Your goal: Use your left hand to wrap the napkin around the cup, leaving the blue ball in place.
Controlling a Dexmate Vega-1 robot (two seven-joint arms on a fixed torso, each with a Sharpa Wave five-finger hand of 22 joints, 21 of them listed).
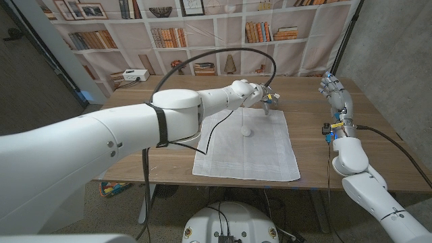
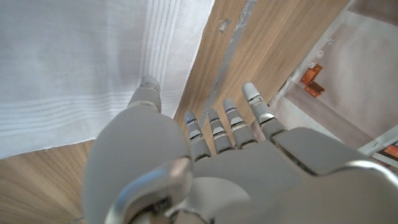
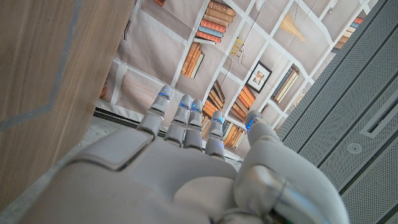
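We found our left hand at the napkin's far corner, its fingers loosely extended over bare bench and gripping nothing we could see; the thumb tip sat at the cloth's edge. A small pale object lay mid-napkin. Our right hand stood upright, fingers apart, holding nothing.

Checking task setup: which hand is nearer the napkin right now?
Left. The left hand is at the far corner of the napkin, its thumb on the cloth's edge in the left wrist view. The right hand is off to the napkin's right, near the table's right edge.
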